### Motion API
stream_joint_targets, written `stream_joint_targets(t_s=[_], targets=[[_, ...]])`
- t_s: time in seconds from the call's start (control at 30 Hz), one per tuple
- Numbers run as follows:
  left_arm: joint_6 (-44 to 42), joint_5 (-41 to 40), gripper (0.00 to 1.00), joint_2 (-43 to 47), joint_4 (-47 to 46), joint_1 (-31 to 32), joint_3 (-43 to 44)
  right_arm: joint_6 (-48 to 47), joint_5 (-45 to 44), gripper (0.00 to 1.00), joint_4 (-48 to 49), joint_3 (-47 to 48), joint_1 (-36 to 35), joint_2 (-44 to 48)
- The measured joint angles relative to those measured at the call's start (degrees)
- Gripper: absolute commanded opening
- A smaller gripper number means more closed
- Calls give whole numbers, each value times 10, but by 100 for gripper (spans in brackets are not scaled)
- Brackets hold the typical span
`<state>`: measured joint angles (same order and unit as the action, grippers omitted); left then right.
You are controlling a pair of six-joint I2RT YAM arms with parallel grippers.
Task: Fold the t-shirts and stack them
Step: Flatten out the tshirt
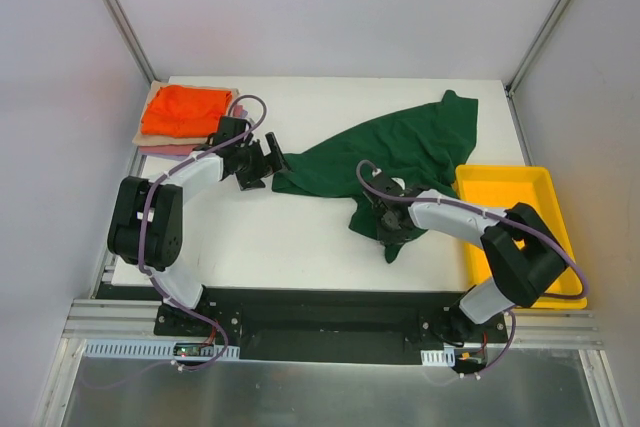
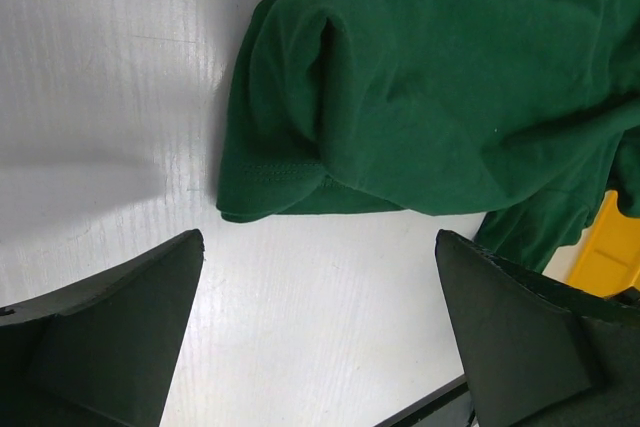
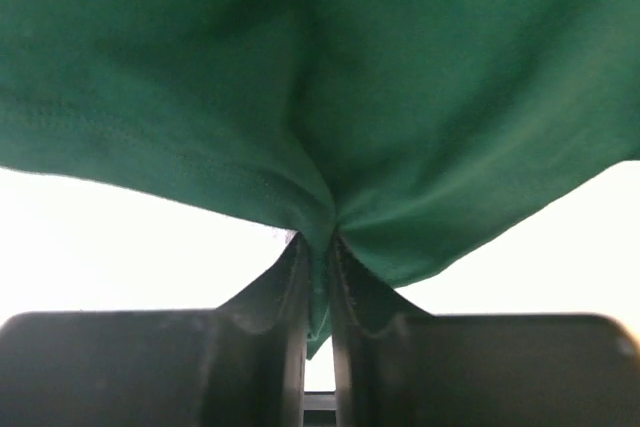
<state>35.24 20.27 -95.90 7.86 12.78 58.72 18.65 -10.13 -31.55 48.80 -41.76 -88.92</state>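
Observation:
The dark green t-shirt [image 1: 400,147] lies crumpled across the middle of the white table, from the back right to the front. My right gripper [image 1: 388,219] is shut on a fold of its near edge; the right wrist view shows the green cloth [image 3: 330,97] pinched between the closed fingers [image 3: 290,297]. My left gripper [image 1: 268,159] is open and empty just left of the shirt's left end. The left wrist view shows that end [image 2: 400,87] lying beyond the spread fingertips [image 2: 130,317]. A folded bright orange tee [image 1: 185,110] tops a tan and pink stack at the back left.
A yellow plastic tray [image 1: 520,227] stands at the right edge of the table, close to the right arm; a corner of it shows in the left wrist view [image 2: 610,257]. Grey walls enclose the table on three sides. The table's black front edge [image 1: 330,297] runs by the arm bases.

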Motion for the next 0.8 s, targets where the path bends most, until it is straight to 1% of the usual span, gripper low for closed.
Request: stream_joint_targets(t_s=[0.03,0.07,0.13,0.17,0.23,0.3,0.4,0.43,0.53,0.6,0.73,0.77,0.8], targets=[[-3,2,99,0,0,0,0,0,-3,3,0,0,2,2],[-4,2,99,0,0,0,0,-1,-5,1,2,-2,3,4],[-8,3,96,0,1,0,0,-5,-13,1,7,-7,5,13],[-9,3,92,0,2,1,1,-8,-17,2,7,-9,5,20],[-8,0,86,-1,6,3,5,-17,-27,2,7,-14,5,46],[0,-9,78,-4,14,10,17,-28,-38,1,7,-17,8,82],[8,-28,68,-13,23,25,43,-39,-56,1,7,-17,16,126],[12,-33,66,-18,24,31,54,-42,-60,1,6,-17,19,134],[15,-56,65,-37,35,41,85,-46,-66,1,7,-18,25,142],[14,-71,60,-61,46,44,112,-48,-66,1,6,-20,27,143],[12,-96,54,-110,77,44,164,-55,-68,2,4,-29,30,150],[11,-104,45,-121,85,44,176,-56,-68,2,3,-30,32,152],[9,-109,33,-129,92,45,184,-58,-69,2,3,-31,35,155]])
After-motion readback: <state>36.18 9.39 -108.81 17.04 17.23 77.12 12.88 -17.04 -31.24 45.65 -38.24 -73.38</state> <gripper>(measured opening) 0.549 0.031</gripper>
